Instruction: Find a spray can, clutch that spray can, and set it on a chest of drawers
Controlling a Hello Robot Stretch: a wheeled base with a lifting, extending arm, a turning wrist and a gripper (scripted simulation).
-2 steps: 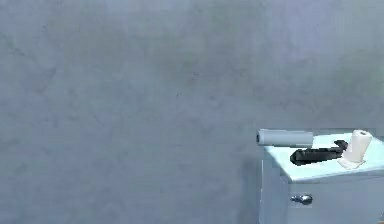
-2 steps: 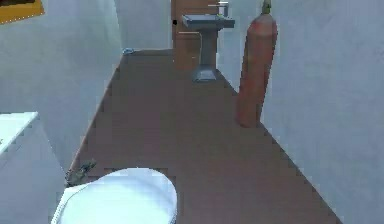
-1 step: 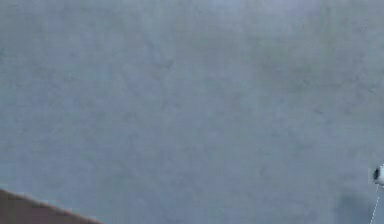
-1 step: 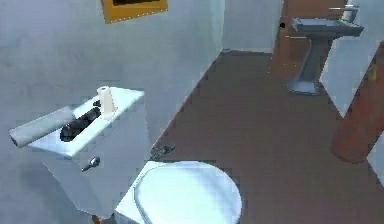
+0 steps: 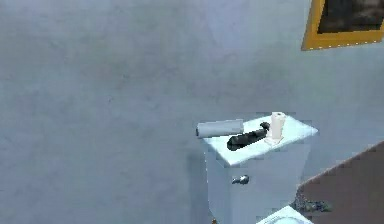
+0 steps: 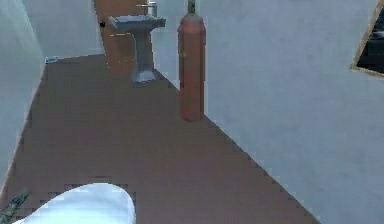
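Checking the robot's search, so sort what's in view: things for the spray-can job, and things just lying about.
Job: grey cylinder lying on the toilet tank, possibly the spray can; cannot tell.

Lying about: dark object, white roll, framed picture, pedestal sink, tall red cylinder.

You will find the wall [image 5: 100, 90] a plain, unpatterned blue-grey. The toilet tank [image 5: 255, 170] is pale bluish white and carries a grey roll [image 5: 217, 128], a black elongated object [image 5: 247, 138] and a white roll [image 5: 276, 127]. The picture frame [image 5: 340, 44] is yellow-orange. The floor [image 6: 120, 130] is uniform reddish brown, the tall cylinder [image 6: 191, 70] orange-red with a dark top, the pedestal sink [image 6: 142, 40] grey, the door [image 6: 112, 35] brown and the toilet bowl [image 6: 85, 205] white.
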